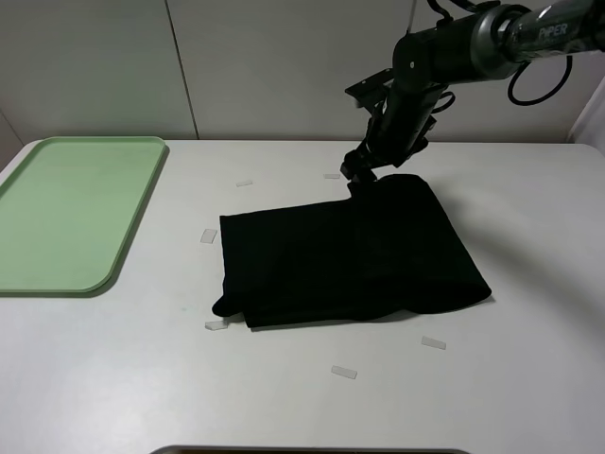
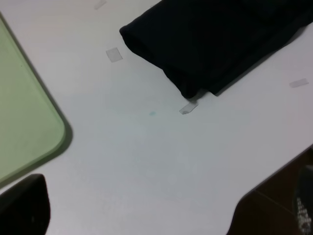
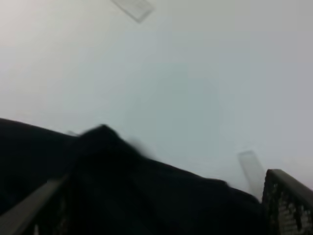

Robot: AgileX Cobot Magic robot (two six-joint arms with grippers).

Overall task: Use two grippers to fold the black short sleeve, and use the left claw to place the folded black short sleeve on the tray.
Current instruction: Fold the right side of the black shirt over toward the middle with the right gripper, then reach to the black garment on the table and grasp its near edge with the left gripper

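The black short sleeve lies folded into a rough rectangle at the middle of the table. My right gripper is at its far edge. In the right wrist view this gripper has its fingers wide apart with the black cloth between them. The left claw is out of the exterior view. In the left wrist view it is open and empty above the table, near the shirt's near left corner. The pale green tray lies empty at the left, and its corner shows in the left wrist view.
Small clear strips lie scattered around the shirt, such as one to its left, one at its near left corner and one near the front. The table's front edge is close to the left claw.
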